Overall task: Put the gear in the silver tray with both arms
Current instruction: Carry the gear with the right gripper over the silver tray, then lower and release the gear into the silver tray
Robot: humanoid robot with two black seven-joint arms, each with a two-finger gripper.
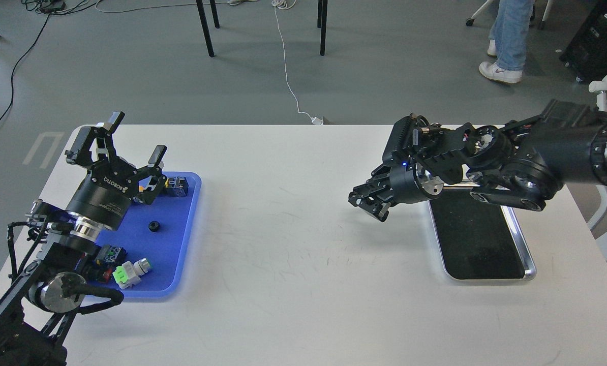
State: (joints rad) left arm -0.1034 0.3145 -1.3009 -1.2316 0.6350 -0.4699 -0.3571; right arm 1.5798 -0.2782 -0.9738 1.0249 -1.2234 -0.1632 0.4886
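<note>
The gear (pixel 154 225) is a small black ring lying on the blue tray (pixel 174 249) at the left. My left gripper (pixel 135 136) is open and empty, raised above the tray's far end, up and left of the gear. The silver tray (pixel 531 268) with its black inner surface lies at the right and holds nothing. My right gripper (pixel 368 204) hangs over the table just left of the silver tray's far end, pointing left and down. It is dark, and I cannot tell its fingers apart. I see nothing in it.
The blue tray also holds a green and white part (pixel 128 272), a dark block (pixel 178 185) at its far end and a black part (pixel 111 252) near my left wrist. A person's legs (pixel 509 35) and chair legs (pixel 207 30) stand on the floor beyond the table.
</note>
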